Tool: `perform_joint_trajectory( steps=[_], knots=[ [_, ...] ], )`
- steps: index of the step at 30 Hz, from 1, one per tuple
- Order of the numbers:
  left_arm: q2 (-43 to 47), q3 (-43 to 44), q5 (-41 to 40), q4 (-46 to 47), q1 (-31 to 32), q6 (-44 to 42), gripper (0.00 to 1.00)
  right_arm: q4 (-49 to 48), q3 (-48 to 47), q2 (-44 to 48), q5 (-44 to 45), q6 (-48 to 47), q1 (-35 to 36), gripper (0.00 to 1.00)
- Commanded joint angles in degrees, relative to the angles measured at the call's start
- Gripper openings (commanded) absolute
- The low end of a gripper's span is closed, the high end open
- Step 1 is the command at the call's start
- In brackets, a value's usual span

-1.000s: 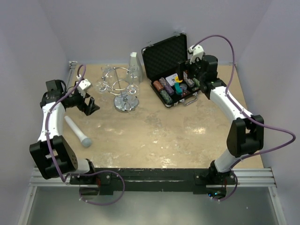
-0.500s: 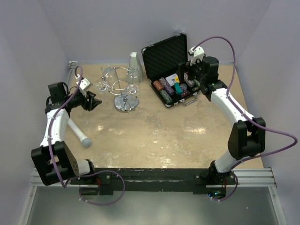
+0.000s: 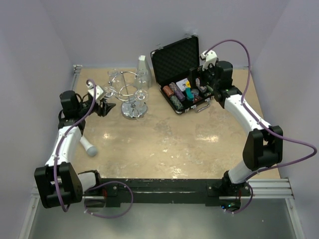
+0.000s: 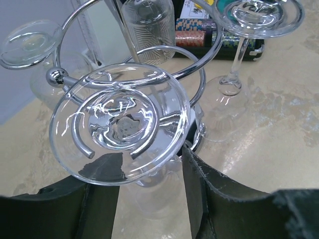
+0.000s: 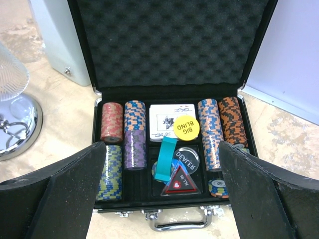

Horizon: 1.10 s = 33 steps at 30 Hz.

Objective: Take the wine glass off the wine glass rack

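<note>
Wine glass: the clear stemmed wine glass point(image 4: 119, 127) hangs upside down. Its round foot rests in a wire loop just above the left fingers, and its bowl drops between them.
Rack: the shiny chrome wire wine glass rack point(image 3: 133, 110), with a round mirrored base, stands on the counter just past the left fingertips.
Left fingers: the left fingers point(image 3: 103, 107) are drawn about halfway together. One dark finger point(image 4: 199, 199) sits on each side of the bowl, closing on it under the foot.
Right fingers: the right fingers point(image 3: 199, 83) are spread wide, holding and touching nothing. They hover at the near edge of the open black foam-lined case point(image 5: 169, 50), well apart from the rack.
Other glasses: more clear glasses point(image 4: 259, 15) hang foot-up on loops beyond and to either side of the left fingers.
Left wrist view only: it shows the foot seated inside its chrome loop and the fingers flanking the bowl. From above this is a small glassy blur.
Right wrist view only: it shows the case's contents beyond the right fingers. There are stacks of striped poker chips point(image 5: 134, 124), a yellow "BIG BLIND" disc point(image 5: 186, 127) and a teal strip point(image 5: 166, 158).
Top view only: it shows a white cylinder with a grey tip point(image 3: 82, 141) lying on the beige mottled counter point(image 3: 174, 139), on the near side of the left fingers and beside that arm. A pale upright box point(image 3: 142, 67) stands beyond the rack.
</note>
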<state>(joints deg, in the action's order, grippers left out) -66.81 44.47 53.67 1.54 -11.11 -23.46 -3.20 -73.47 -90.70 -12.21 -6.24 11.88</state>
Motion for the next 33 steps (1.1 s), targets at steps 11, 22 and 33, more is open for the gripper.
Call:
perform_joint_trajectory(
  steps=[11, 22, 33],
  knots=[
    [-0.6, -5.4, -2.3, 17.2, 0.4, 4.4, 0.41, 2.7, -1.3, 3.3, 0.8, -2.8, 0.0, 0.98],
    [-1.6, -6.8, -3.0, 21.2, 0.4, 6.4, 0.32, 2.5, -1.6, 2.5, 0.9, -2.8, 0.0, 0.98],
    [-2.5, -7.1, -2.5, 24.1, 0.4, 7.1, 0.16, 2.5, -0.7, 2.9, 0.9, -2.8, 0.1, 0.98]
  ],
)
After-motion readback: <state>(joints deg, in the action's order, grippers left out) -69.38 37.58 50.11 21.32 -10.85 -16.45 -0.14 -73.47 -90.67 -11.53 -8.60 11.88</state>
